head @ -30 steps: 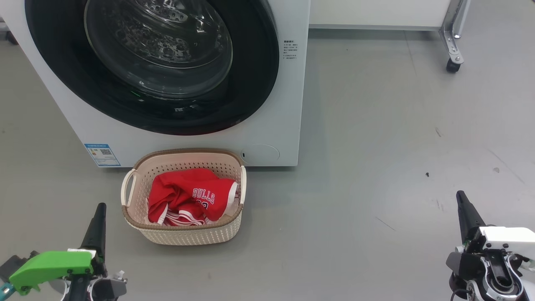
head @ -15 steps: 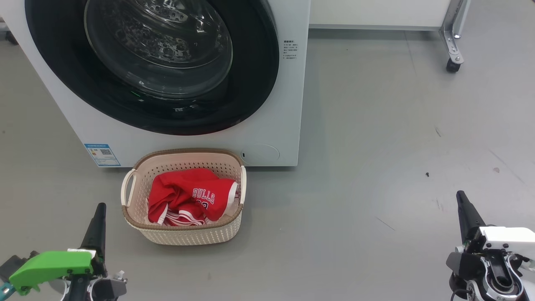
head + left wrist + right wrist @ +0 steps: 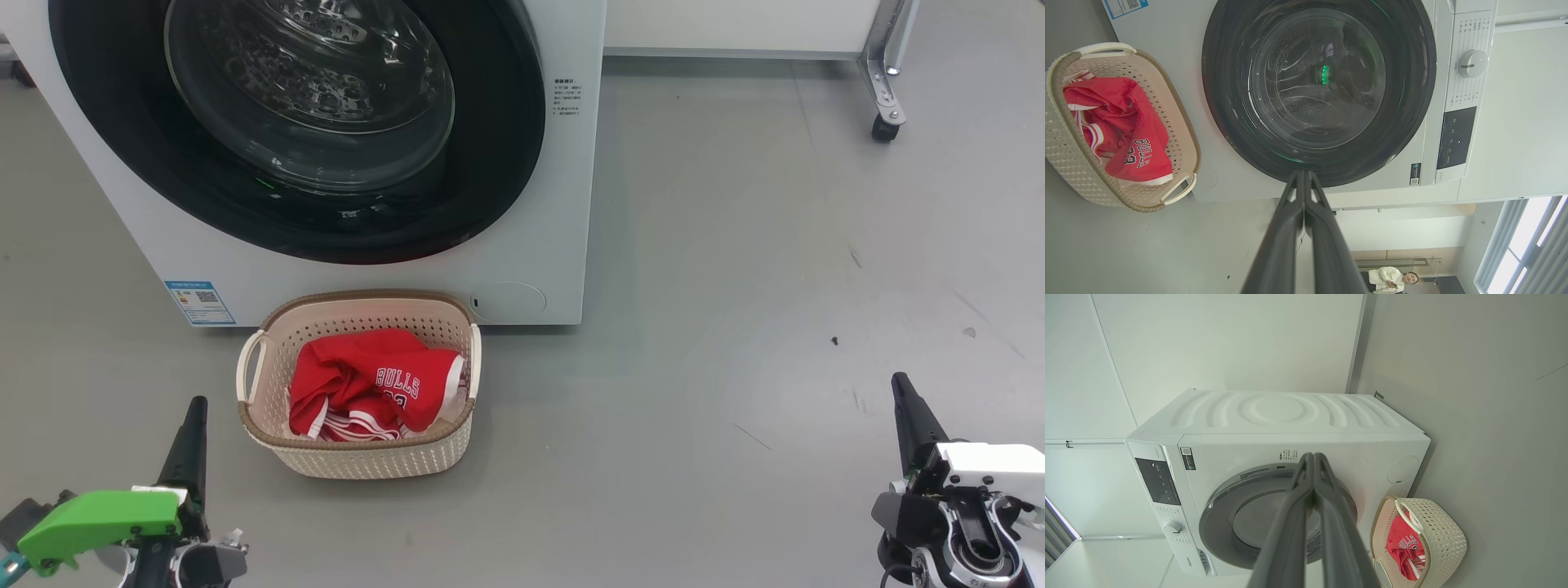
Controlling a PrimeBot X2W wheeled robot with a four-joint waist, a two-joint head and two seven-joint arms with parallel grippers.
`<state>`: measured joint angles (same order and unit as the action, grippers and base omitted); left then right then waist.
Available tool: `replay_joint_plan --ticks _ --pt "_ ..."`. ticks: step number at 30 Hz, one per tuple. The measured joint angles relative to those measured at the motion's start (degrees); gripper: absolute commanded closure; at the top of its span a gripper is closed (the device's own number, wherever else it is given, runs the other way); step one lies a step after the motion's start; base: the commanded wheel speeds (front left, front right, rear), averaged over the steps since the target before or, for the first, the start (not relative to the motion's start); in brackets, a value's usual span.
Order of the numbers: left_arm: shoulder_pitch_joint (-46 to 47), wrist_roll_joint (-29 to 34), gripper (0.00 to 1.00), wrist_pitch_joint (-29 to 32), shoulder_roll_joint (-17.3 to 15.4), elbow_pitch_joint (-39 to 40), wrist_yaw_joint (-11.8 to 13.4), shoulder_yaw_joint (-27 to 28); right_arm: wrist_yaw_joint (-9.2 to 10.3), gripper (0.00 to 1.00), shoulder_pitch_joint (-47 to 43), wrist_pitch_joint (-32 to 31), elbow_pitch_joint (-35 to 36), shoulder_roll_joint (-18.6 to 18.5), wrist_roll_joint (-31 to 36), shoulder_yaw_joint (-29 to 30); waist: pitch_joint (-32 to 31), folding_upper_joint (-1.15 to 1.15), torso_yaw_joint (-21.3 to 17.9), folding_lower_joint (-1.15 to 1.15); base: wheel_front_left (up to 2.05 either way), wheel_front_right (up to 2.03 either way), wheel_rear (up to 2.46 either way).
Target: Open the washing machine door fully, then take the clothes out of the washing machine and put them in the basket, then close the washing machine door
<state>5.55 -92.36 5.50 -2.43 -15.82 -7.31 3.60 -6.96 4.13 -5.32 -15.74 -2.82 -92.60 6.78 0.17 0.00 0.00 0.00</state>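
The left gripper point(image 3: 196, 404), at seven o'clock in the head view, is made of long, thin, dark fingers point(image 3: 183, 453) ending in a point. A bright green plastic cover point(image 3: 98, 516) with small dark screws is fitted behind it. The right gripper point(image 3: 899, 380), at five o'clock, is shaped the same, but a white boxy cover point(image 3: 992, 459) is fitted there, with a shiny black and silver ring point(image 3: 976, 552) at its six o'clock.

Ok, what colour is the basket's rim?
Brown rim on the cream basket; the head view shows it best.
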Motion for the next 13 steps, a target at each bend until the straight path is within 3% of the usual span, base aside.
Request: replay_joint_plan --ticks 13 --pt "0.0 0.0 1.00 0.0 0.0 0.0 0.0 0.0 0.00 1.00 0.0 0.0 0.0 0.0 0.0 0.0 0.0 0.00 0.0 0.00 0.00 0.00 0.00"
